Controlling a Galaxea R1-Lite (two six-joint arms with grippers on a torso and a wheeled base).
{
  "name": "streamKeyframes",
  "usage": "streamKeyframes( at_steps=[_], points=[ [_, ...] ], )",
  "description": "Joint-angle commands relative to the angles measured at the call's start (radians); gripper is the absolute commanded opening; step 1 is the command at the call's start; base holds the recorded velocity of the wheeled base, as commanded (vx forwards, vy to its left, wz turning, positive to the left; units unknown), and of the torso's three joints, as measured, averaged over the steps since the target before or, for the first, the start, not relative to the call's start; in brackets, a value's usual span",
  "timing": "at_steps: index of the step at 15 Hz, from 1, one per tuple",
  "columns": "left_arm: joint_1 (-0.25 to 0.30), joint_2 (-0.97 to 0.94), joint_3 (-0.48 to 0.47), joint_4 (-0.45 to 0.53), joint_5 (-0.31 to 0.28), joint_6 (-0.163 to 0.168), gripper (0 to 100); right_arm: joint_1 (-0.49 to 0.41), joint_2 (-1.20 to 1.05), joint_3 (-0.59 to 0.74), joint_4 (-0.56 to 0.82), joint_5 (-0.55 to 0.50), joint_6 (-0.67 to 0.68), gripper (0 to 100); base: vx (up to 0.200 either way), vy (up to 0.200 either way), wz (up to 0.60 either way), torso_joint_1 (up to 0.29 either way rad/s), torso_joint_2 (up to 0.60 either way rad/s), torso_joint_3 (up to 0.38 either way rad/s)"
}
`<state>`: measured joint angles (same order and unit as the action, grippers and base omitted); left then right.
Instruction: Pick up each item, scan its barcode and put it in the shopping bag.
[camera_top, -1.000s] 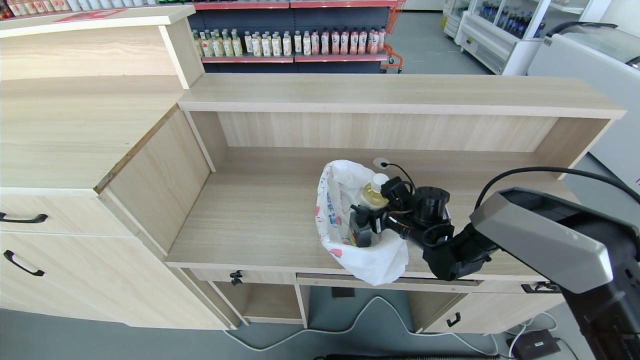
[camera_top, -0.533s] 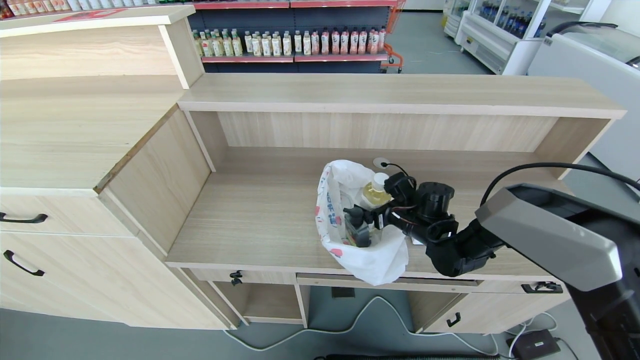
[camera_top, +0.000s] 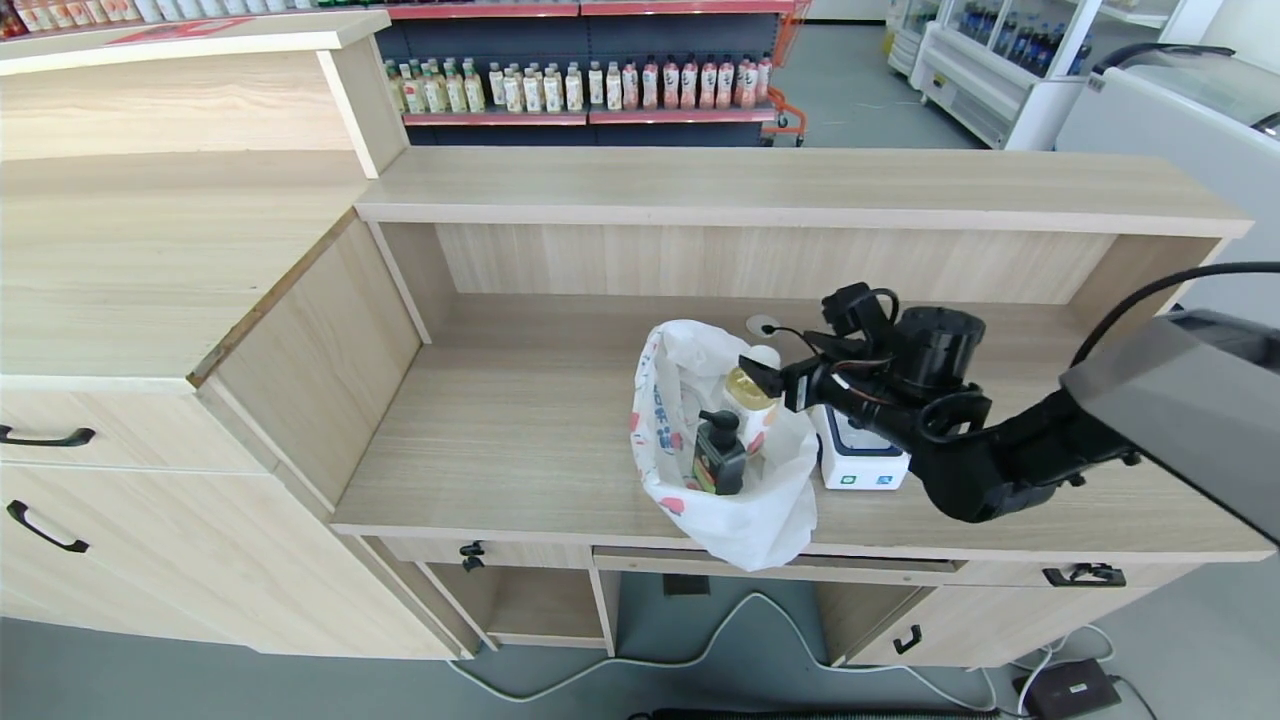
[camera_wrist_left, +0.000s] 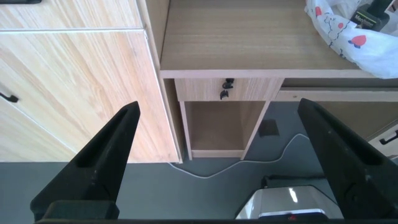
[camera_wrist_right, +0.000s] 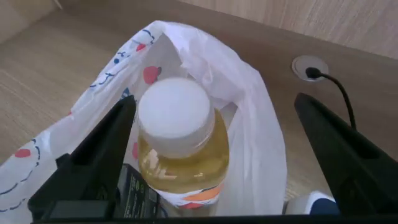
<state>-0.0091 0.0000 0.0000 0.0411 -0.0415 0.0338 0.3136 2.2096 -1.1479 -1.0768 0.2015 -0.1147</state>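
Bottle (camera_wrist_right: 177, 124) stands in the shopping bag (camera_wrist_right: 249, 93) just below the released, empty right fingers (camera_wrist_right: 87, 168)

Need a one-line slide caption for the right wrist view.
Right gripper, fingers open, hovers over the white-capped bottle standing in the shopping bag on the wooden counter.

The hand (camera_wrist_right: 214, 102) is open wide, with a dark finger (camera_wrist_right: 93, 162) on each side of a white bag (camera_wrist_right: 249, 93). The bag has little red shapes on it and sits on the brown wooden desk (camera_wrist_right: 62, 56). Inside it stands a bottle (camera_wrist_right: 180, 149) of yellow drink with a white cap (camera_wrist_right: 174, 115). A dark bottle (camera_wrist_right: 138, 190) sits just beside it. Past the bag, a black cable (camera_wrist_right: 341, 90) goes into a round hole (camera_wrist_right: 309, 67) in the desk.
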Motion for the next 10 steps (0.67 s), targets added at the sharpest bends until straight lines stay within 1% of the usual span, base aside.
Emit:
streamKeyframes(
  at_steps=[1,2,3,5,7,8,9,10],
  points=[
    [0.000,0.000,0.000,0.000,0.000,0.000,100,-0.007,-0.229,0.139,0.037,0.001,0.029,100,0.000,0.000,0.00,0.000,0.00,0.000],
    [0.000,0.000,0.000,0.000,0.000,0.000,100,-0.005,-0.387,0.240,0.071,-0.001,0.084,100,0.000,0.000,0.00,0.000,0.00,0.000],
    [0.000,0.000,0.000,0.000,0.000,0.000,100,-0.001,-0.510,0.309,0.126,-0.004,0.121,100,0.000,0.000,0.00,0.000,0.00,0.000],
    [0.000,0.000,0.000,0.000,0.000,0.000,100,-0.010,-0.692,0.441,0.201,-0.027,0.138,100,0.000,0.000,0.00,0.000,0.00,0.000],
    [0.000,0.000,0.000,0.000,0.000,0.000,100,-0.048,-0.900,0.708,0.210,-0.119,0.136,100,0.000,0.000,0.00,0.000,0.00,0.000],
    [0.000,0.000,0.000,0.000,0.000,0.000,100,-0.057,-0.926,0.744,0.212,-0.129,0.136,100,0.000,0.000,0.00,0.000,0.00,0.000],
    [0.000,0.000,0.000,0.000,0.000,0.000,100,-0.079,-1.019,0.895,0.210,-0.191,0.125,100,0.000,0.000,0.00,0.000,0.00,0.000],
    [0.000,0.000,0.000,0.000,0.000,0.000,100,-0.077,-1.064,0.953,0.212,-0.220,0.125,100,0.000,0.000,0.00,0.000,0.00,0.000]
  ],
)
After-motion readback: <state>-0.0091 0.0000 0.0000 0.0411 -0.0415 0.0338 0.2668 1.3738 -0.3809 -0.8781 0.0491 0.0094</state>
